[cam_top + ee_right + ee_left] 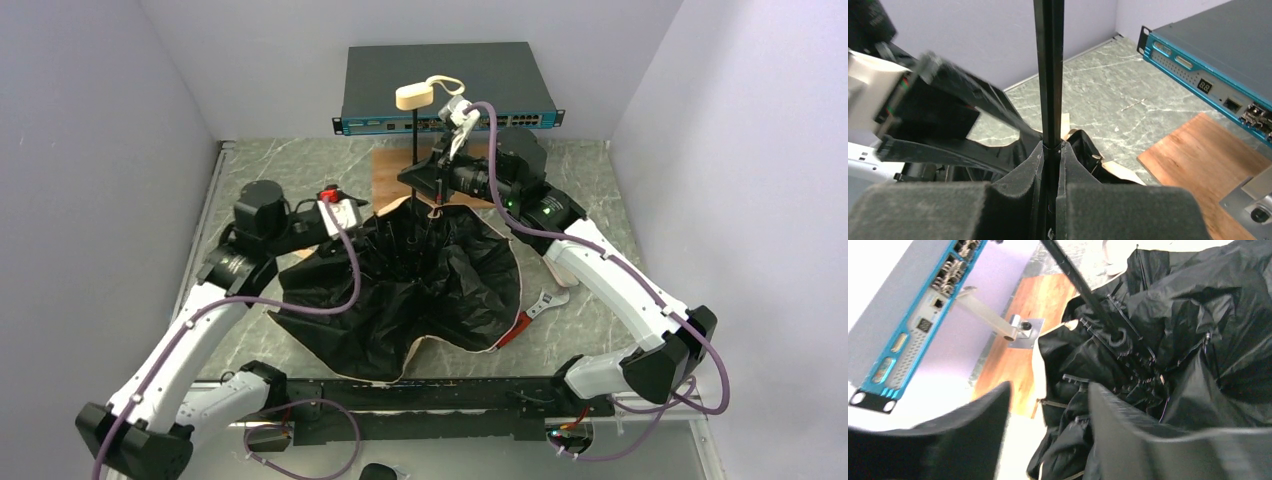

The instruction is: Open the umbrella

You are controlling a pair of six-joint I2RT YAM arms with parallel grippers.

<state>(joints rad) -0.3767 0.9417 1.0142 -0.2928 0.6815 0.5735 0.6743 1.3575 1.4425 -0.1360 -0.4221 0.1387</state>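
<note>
Hanging at left with left jaws spread wide, gripping nothing, facing the runner (1118, 337) low on the shaft (1075, 277), nearer to it than the right jaws. Sprawling mid-bench (590, 300), lining up: the umbrella (420, 285), canopy slack, long axis standing upright, cream handle (414, 96) topmost. Pinching that shaft from the right, right jaws closed snugly above the runner. Next, likely sliding the runner down toward the crown.

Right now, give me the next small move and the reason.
Probably ease the left gripper forward to the rib hub and close there: its jaws stand open short of it, the right gripper clamps the shaft, and the canopy sags half-spread.
</note>
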